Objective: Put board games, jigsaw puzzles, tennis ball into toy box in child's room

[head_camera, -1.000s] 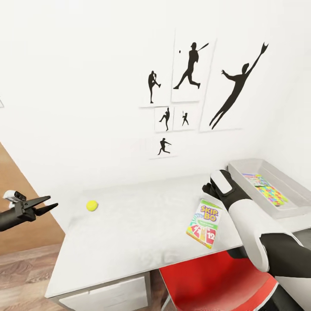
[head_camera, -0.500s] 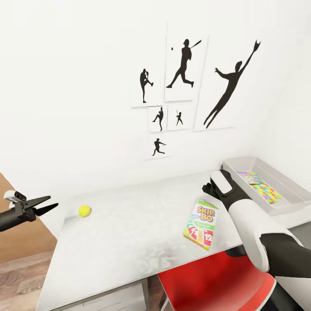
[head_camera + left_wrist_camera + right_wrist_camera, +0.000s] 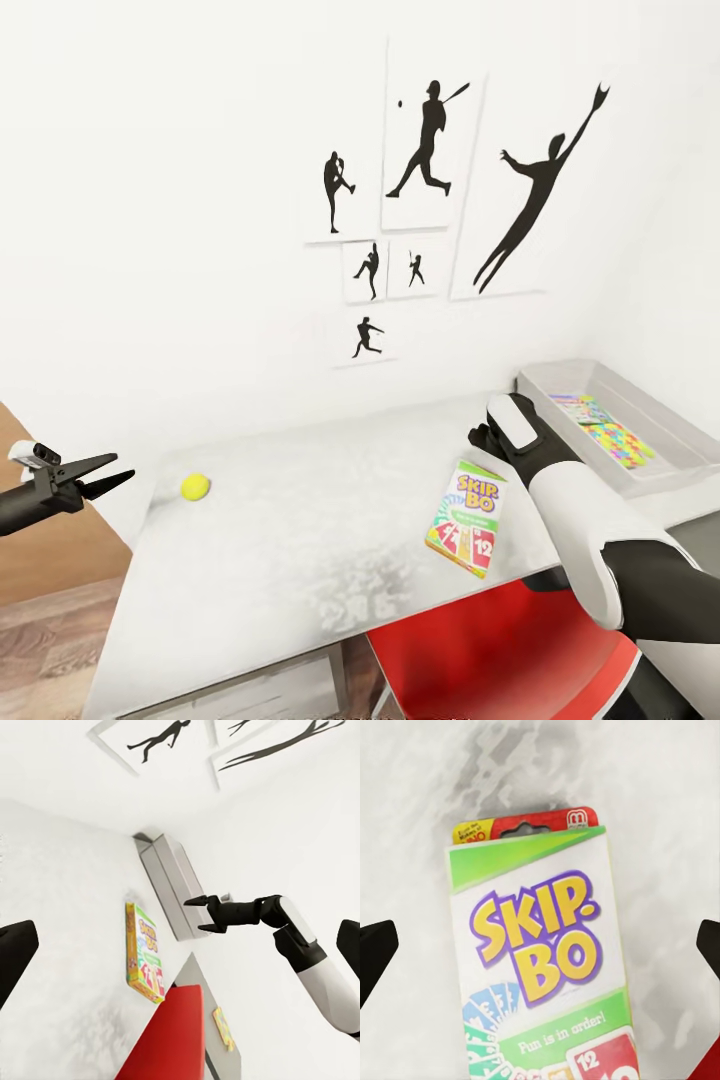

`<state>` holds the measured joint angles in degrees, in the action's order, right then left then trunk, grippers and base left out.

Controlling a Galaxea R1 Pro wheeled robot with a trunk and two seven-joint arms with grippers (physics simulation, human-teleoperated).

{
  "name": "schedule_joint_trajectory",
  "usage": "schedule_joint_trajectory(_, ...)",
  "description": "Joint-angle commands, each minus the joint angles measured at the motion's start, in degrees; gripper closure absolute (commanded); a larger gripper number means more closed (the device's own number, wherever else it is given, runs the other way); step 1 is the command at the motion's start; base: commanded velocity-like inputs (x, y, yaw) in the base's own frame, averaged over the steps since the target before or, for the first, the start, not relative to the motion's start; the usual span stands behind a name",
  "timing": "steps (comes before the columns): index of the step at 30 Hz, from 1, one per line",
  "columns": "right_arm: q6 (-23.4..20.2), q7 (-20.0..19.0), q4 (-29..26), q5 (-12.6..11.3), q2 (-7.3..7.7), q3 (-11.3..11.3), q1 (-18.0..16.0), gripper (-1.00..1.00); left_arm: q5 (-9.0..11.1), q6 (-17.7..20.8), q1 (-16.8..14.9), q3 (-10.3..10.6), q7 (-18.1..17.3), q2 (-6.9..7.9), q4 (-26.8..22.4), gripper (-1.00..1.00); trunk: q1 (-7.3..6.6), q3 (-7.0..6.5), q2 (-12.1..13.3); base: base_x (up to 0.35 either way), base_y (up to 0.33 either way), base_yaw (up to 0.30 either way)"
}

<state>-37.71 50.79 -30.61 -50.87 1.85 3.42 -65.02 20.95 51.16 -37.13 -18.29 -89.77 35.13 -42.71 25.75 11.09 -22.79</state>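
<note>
The Skip-Bo box (image 3: 466, 517) lies flat near the counter's (image 3: 300, 560) front edge, long axis running from that edge toward the wall, title end farther in. The right end effector (image 3: 201, 913) hangs above it, fingers spread wide, holding nothing. The ball (image 3: 195, 487) sits near the counter's left edge, with open surface between. The left end effector (image 3: 108, 472) hovers off that edge, wide open, empty. The toy box (image 3: 640, 470) stands at the right end against the wall.

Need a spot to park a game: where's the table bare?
Bare: the wide stretch between the ball and the Skip-Bo box, and the table's near edge. Crowded: the right end, with the right claw and the toy box.
</note>
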Motion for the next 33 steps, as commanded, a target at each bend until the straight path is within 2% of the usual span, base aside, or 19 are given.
schedule_joint_trajectory(1, -0.35, 0.36, -0.06, -0.37, 0.07, 0.36, -0.06, -1.0, -0.03, 0.61, -0.05, 0.01, -0.23, 0.02, -0.01, -1.0, 0.03, 0.21, -0.13, 0.0, 0.0, 0.0)
schedule_joint_trajectory(33, -0.35, 0.36, -0.42, -0.41, 0.1, 0.36, -0.09, -1.0, -0.05, 0.43, -0.05, 0.01, -0.23, 0.03, -0.01, -1.0, 0.03, 3.13, -0.13, 0.0, 0.0, 0.0)
